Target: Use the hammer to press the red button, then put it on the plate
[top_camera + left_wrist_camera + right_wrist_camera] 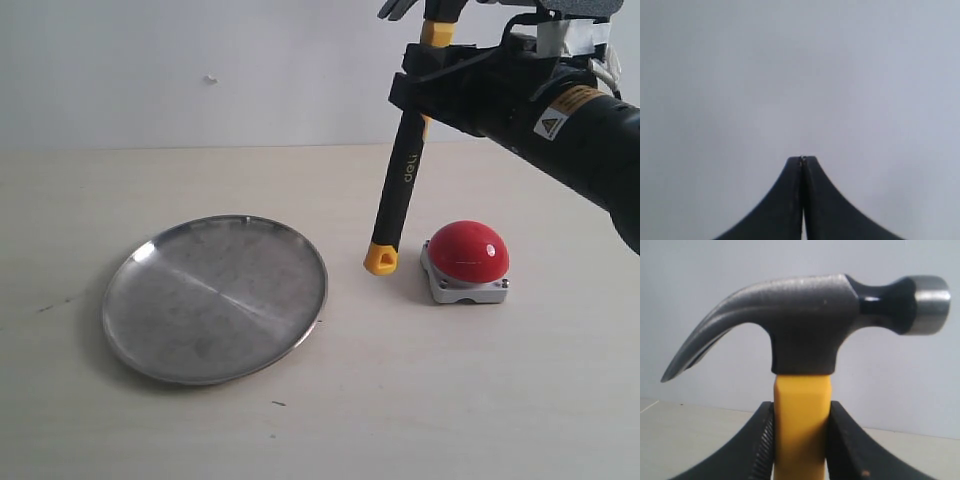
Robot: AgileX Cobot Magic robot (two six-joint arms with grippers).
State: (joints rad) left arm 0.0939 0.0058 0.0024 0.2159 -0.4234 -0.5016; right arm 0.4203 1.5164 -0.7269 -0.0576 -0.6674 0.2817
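Note:
My right gripper (432, 78) is shut on the hammer (402, 175), clamping the yellow neck just below the dark metal head (810, 322). The handle hangs down nearly upright, its yellow end (381, 260) hovering just left of the red button (468, 250). The button sits on its grey square base on the table, right of centre. The steel plate (145, 335) lies to the left, with nothing on it. In the right wrist view both fingers (762, 450) press the yellow neck (801, 430). My left gripper (802, 160) is shut on nothing, facing a blank pale surface, and does not show in the exterior view.
A pale wooden table (520, 400) carries only the plate and the button. A white wall (200, 60) stands behind it. The right arm's black body (560, 130) reaches in from the upper right.

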